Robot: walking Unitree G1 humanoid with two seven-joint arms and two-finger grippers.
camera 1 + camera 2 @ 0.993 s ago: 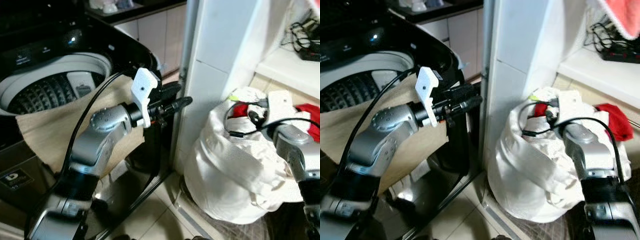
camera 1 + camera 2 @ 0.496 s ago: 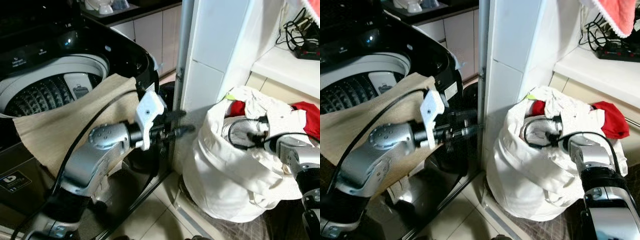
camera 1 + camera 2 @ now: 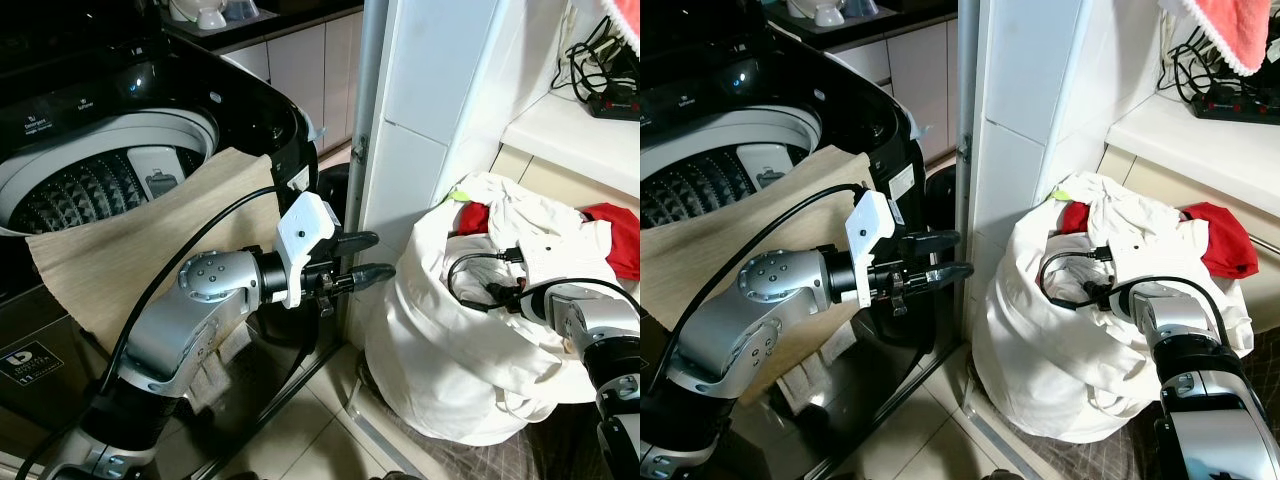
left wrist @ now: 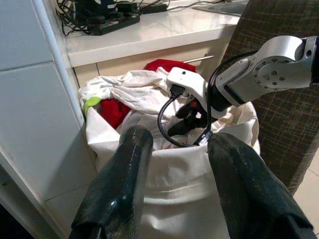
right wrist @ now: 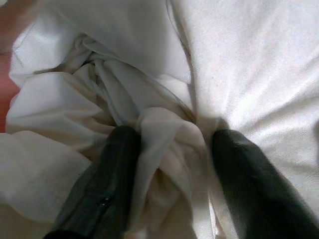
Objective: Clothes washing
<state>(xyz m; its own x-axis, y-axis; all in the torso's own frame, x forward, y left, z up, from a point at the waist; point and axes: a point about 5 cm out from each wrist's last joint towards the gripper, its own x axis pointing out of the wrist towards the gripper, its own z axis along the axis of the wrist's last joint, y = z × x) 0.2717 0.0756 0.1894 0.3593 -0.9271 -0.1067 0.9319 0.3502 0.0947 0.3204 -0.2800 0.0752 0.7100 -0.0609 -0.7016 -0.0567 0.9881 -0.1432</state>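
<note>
One white laundry bag (image 3: 470, 340) is sitting on the tiled floor (image 3: 300, 440) beside a white tiled pillar (image 3: 430, 110), stuffed with white clothes (image 3: 520, 215) and a red garment (image 3: 478, 213) showing at its mouth. More red cloth (image 3: 618, 235) is lying at the back of its mouth. The right gripper (image 5: 169, 164) is reaching down into the bag's mouth, its jaws standing partly apart with a bunched fold of white fabric (image 5: 164, 149) sitting between them; whether they are actually squeezing it cannot be told. The left gripper (image 3: 365, 258) is hovering in the air between the washing machine (image 3: 120, 130) and the bag, pointing toward the bag, its jaws spread open and holding nothing. A beige cloth (image 3: 130, 250) is hanging over the machine's front edge, partly covering the open drum (image 3: 90, 185). Above the bag, a white counter (image 3: 580, 125) is carrying a black power strip with tangled cables (image 3: 605, 85), and a pink towel (image 3: 1225, 30) is hanging at the top corner.
</note>
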